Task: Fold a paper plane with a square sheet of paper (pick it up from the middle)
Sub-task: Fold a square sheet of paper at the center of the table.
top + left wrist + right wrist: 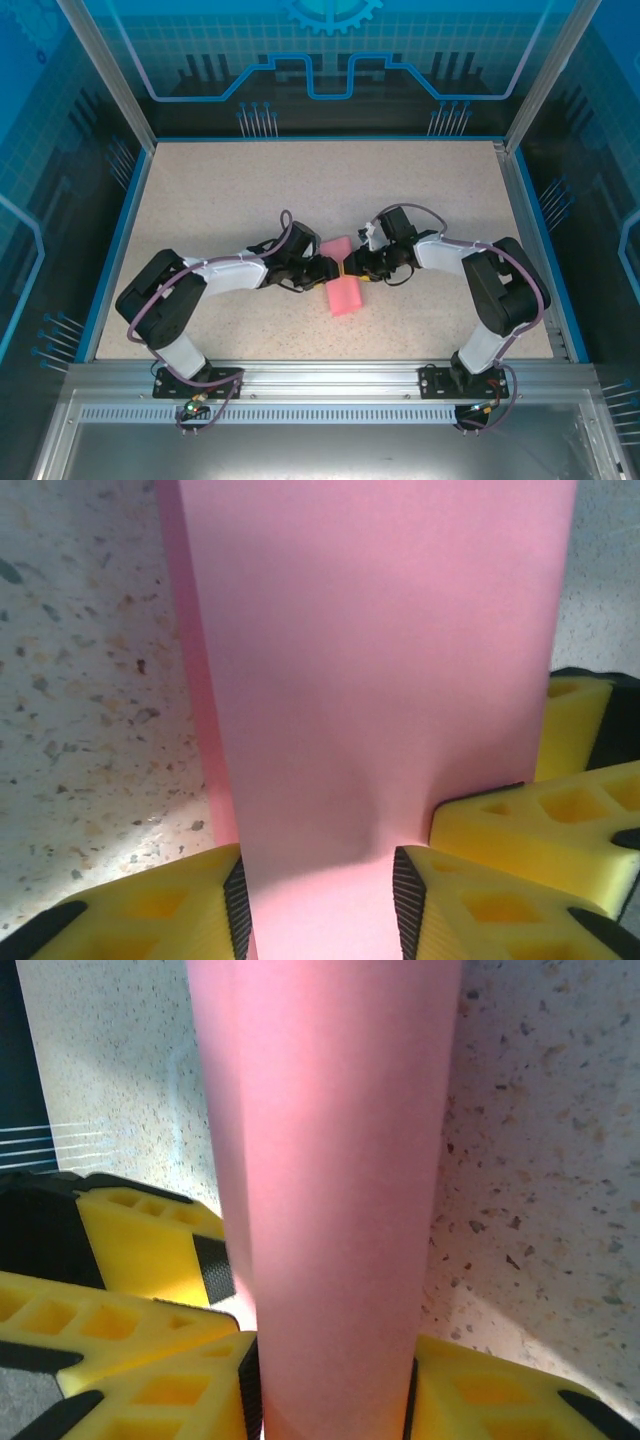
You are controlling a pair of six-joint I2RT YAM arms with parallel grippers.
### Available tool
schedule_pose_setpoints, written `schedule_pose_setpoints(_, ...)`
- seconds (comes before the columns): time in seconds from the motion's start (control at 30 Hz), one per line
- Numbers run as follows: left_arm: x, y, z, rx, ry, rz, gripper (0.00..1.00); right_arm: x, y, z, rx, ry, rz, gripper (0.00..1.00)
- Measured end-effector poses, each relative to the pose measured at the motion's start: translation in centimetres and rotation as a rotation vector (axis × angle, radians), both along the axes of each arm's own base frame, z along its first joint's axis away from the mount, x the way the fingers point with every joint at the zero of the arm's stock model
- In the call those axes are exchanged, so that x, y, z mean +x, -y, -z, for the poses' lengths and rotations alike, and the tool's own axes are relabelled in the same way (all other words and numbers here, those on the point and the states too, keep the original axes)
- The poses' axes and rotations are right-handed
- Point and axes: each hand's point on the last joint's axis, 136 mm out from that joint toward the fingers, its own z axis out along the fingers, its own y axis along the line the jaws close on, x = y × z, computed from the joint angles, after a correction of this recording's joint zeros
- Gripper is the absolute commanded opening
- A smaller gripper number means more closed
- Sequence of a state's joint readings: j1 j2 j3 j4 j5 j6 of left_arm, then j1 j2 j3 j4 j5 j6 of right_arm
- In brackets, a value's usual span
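Mid-fold: left gripper [320, 880] (9 o'clock) and right gripper [335, 1380] (3 o'clock) clamp the square sheet of paper [347, 297]; next, probably flatten crease.

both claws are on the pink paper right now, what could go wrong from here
The folded pink paper puckers where the left claw pinches it; a harder squeeze may crumple it instead of creasing it. The right claw grips close beside, so their yellow fingers might collide.
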State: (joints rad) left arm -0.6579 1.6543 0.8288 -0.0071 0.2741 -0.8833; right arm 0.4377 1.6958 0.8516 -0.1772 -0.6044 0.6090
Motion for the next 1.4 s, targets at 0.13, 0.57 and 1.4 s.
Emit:
schedule_pose_setpoints(0.13, -0.1, -1.7, -0.7, 0.071, 0.02, -0.038, 0.52, 0.4, -0.1, -0.4, -0.001, -0.014, 0.019, 0.36)
schedule_pose_setpoints(0.57, 2.8, -9.9, -7.3, 0.109, 0.157, -0.256, 0.6, 5.5, -2.2, -6.5, 0.107, 0.057, 0.19, 0.37)
schedule_pose_setpoints(1.4, 3.4, -9.9, -8.2, -0.006, 0.22, -0.218, 0.98, 3.4, -1.0, 0.8, -0.215, -0.047, 0.182, 0.6)
